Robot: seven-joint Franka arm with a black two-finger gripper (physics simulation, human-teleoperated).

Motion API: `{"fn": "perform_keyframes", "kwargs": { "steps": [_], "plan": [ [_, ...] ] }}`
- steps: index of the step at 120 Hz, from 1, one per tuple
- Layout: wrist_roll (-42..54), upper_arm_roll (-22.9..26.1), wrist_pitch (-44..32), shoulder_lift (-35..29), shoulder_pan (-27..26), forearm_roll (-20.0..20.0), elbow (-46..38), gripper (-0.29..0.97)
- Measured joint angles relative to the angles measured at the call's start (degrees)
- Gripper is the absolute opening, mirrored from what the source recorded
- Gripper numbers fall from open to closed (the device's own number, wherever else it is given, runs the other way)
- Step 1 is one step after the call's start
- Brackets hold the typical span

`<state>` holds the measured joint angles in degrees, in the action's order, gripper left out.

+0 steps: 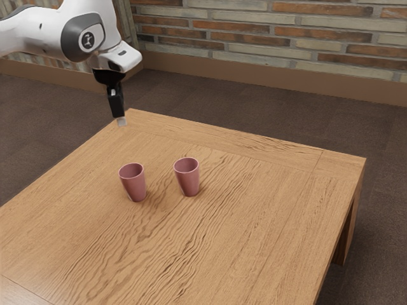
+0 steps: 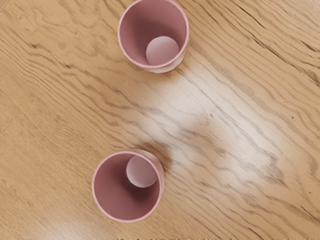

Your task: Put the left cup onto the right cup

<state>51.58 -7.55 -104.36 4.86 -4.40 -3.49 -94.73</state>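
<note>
Closest thing is the wooden desk [image 1: 254, 254], heavy grain, taking up the whole lower half of the exterior frame with its front running off the bottom edge. Bit further in, left of centre, sit the two pink cups, both upright with mouths up. Left cup [image 1: 132, 182] and right cup [image 1: 187, 176] stand side by side, near each other but not touching, with a strip of bare wood between them. So the left cup is on the desk, not on the right cup. Wrist view looks nearly straight down into both and you can see the pale bottoms inside, though I can't tell which is which from there.

Further back, upper left of the frame, the white arm [image 1: 44, 32] comes in and the black jaws hang pointing down over the desk's far left edge, well apart from either cup and holding nothing. They're seen edge-on, so honestly can't tell how far open they are. Behind all that is a dark brown floor [image 1: 267, 101], then a brick wall [image 1: 286, 32] along the top.
</note>
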Motion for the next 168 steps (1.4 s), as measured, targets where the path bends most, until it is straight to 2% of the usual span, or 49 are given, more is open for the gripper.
{"fn": "perform_keyframes", "kwargs": {
  "steps": [33, 57, 107, 168],
  "plan": [
    [1.5, -0.7, -1.0, 1.1, 1.5, 0.5, -2.2, 0.68],
    [2.7, -0.8, -2.9, 5.0, 4.4, 0.4, -2.1, 0.68],
    [6.7, -0.8, -7.4, 12.9, 6.5, 0.4, -1.7, 0.68],
    [11.0, -0.8, -11.7, 19.3, 7.1, 0.1, -0.2, 0.68]
  ]
}}
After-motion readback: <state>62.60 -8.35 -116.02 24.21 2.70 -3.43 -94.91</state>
